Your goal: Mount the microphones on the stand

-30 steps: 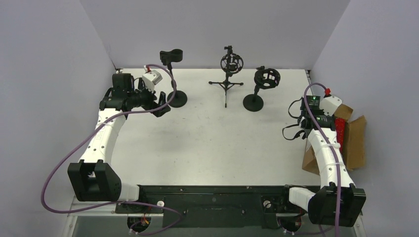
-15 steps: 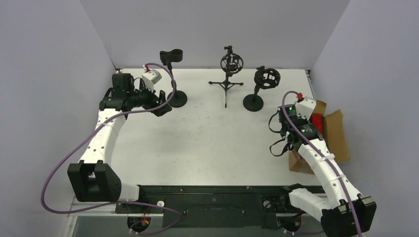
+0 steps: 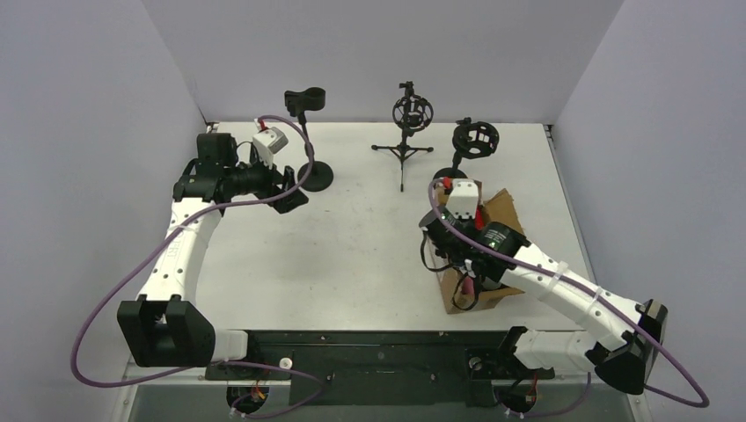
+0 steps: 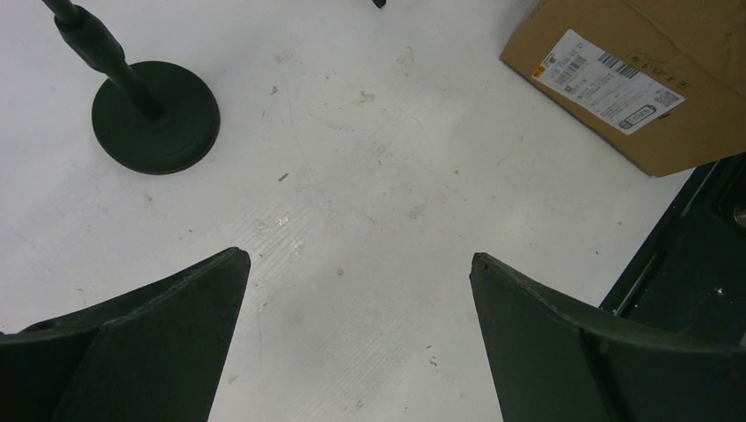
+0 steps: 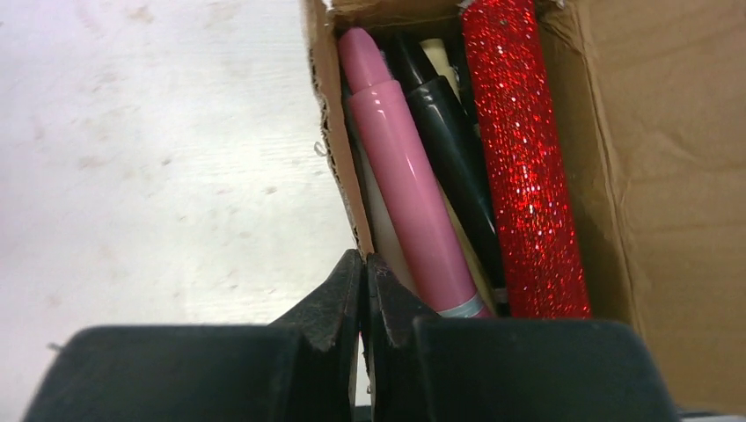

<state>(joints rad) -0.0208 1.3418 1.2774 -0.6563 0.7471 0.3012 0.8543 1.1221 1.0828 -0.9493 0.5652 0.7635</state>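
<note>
In the right wrist view several microphones lie inside a brown cardboard box (image 5: 669, 176): a pink one (image 5: 409, 176), a glittery red one (image 5: 528, 158), a black one (image 5: 449, 132) and a cream one (image 5: 435, 53) underneath. My right gripper (image 5: 363, 264) is shut on the box's left wall (image 5: 339, 167). From above, the box (image 3: 488, 294) sits right of centre under my right arm, with my right gripper (image 3: 459, 268) at it. Three black stands are at the back: left (image 3: 315, 176), middle tripod (image 3: 405, 149), right (image 3: 475, 138). My left gripper (image 3: 290, 186) is open and empty beside the left stand.
The left wrist view shows the left stand's round base (image 4: 156, 114), the labelled side of the box (image 4: 642, 79) and my open left gripper (image 4: 361, 259) above bare white table. Grey walls close in the left, back and right. A black rail runs along the near edge (image 3: 378, 352).
My right arm has swung left, dragging the cardboard box from the table's right edge toward the middle. The left arm has barely moved.
</note>
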